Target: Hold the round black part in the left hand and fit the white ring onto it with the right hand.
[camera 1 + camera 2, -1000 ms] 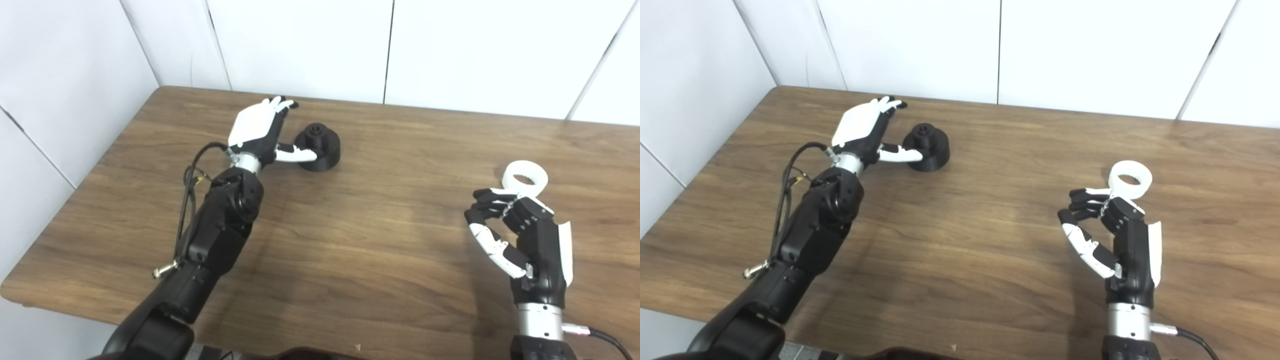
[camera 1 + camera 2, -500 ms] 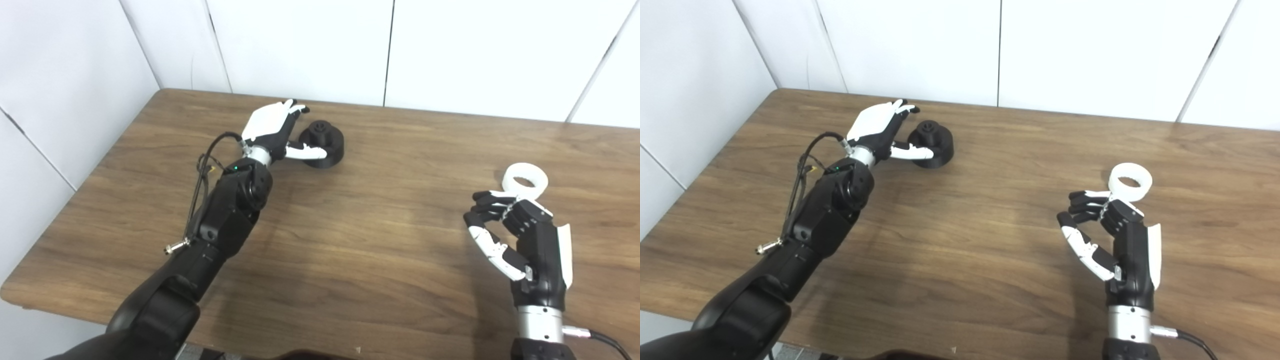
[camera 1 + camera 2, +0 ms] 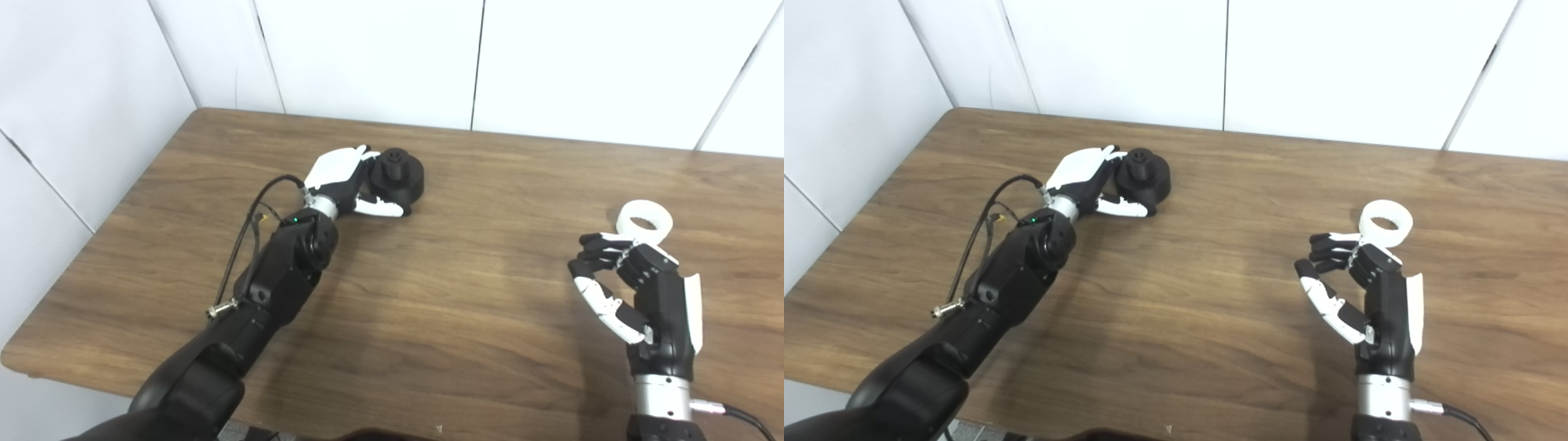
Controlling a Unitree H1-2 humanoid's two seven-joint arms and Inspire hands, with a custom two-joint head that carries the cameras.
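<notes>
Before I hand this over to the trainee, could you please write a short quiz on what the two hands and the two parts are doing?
1. True or false: the white ring is already fitted on the black part.
2. Which hand is at the black part? A. left hand B. right hand C. neither
3. Fill in: the white ring lies on the ____, just beyond the right hand.

Key
1. False: the two lie far apart.
2. A: its thumb lies in front of the part and its fingers behind.
3. table.
</notes>
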